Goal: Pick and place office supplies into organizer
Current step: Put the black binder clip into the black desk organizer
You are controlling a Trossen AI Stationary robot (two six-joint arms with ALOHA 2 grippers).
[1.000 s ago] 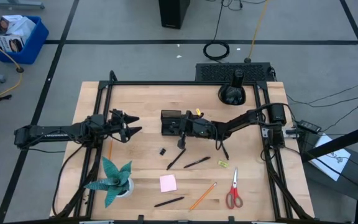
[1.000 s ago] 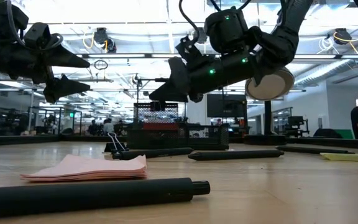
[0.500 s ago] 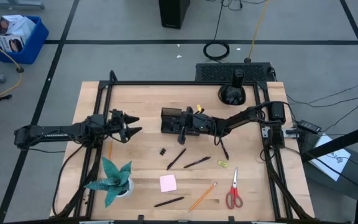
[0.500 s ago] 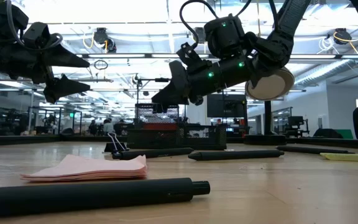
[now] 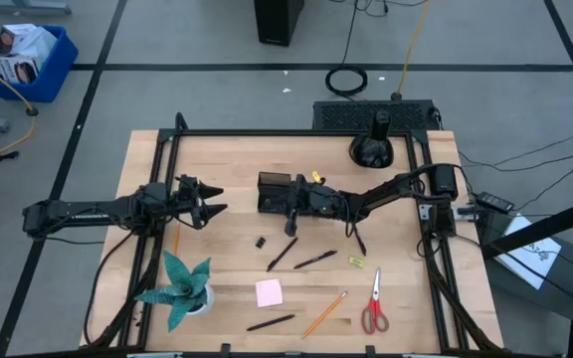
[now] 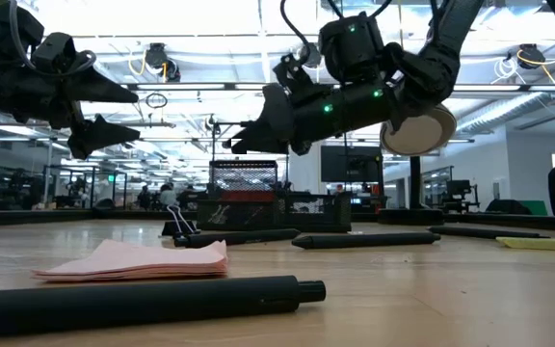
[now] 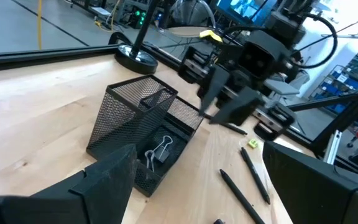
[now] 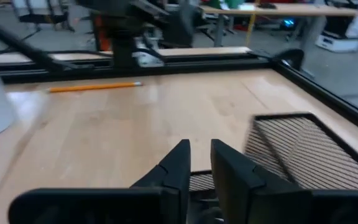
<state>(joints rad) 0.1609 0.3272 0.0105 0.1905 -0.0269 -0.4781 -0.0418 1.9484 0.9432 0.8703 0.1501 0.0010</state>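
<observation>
High view: my right gripper [image 5: 291, 202] hovered over the organizer [image 5: 273, 193] near table centre, left gripper [image 5: 211, 200] spread idle at nine o'clock. Right wrist view: my fingers [image 8: 179, 163] stood barely parted, nothing visibly pinched. Risk: clipping the mesh rim and shoving it.

Both arms over the counter [image 5: 217, 159], meeting near the organizer [image 5: 275, 194]

We see the right gripper [image 5: 293, 204] over the organizer, and the left gripper [image 5: 210, 200] apart from it on the far side, fingers spread. Outside the organizer lie a binder clip [image 5: 261, 242], black pens [image 5: 283, 254], a sticky-note pad [image 5: 269, 292], an orange pencil [image 5: 324, 312] and scissors [image 5: 374, 302]; the teal plant [image 5: 181, 286] stands well off.
</observation>
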